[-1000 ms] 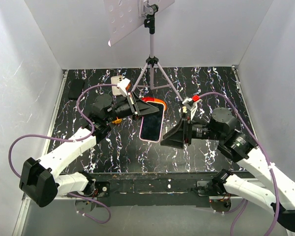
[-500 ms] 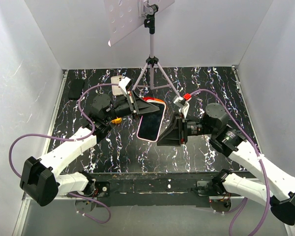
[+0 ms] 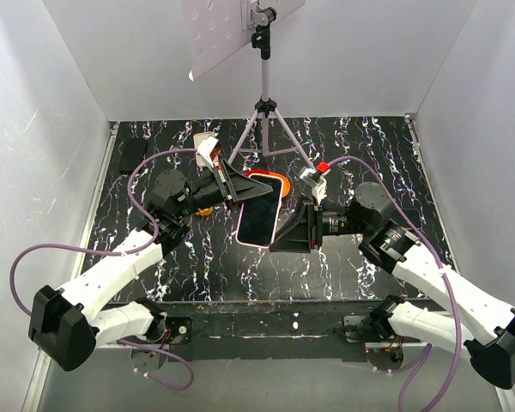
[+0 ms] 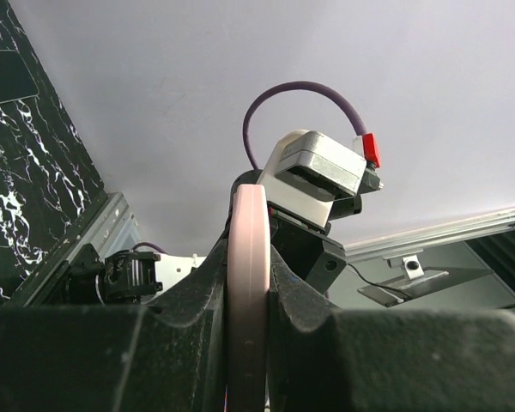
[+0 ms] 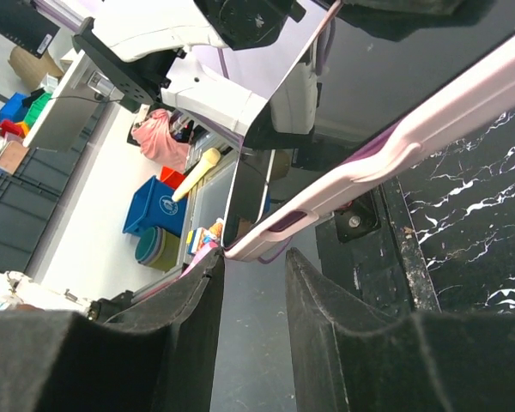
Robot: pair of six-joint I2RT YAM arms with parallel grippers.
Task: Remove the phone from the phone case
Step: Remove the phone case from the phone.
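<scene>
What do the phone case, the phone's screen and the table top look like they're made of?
Case: probably soft rubbery plastic, matte pink with a rounded edge.
Screen: looks like glass, smooth glossy black with a faint sheen.
Table top: marble look, black with white veins; it could be a printed surface.

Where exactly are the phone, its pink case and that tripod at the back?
phone (image 3: 259,215): overhead view, middle of its dark screen.
pink case (image 4: 247,275): left wrist view, its rim seen edge-on.
tripod (image 3: 264,107): overhead view, the hub where its legs meet.
</scene>
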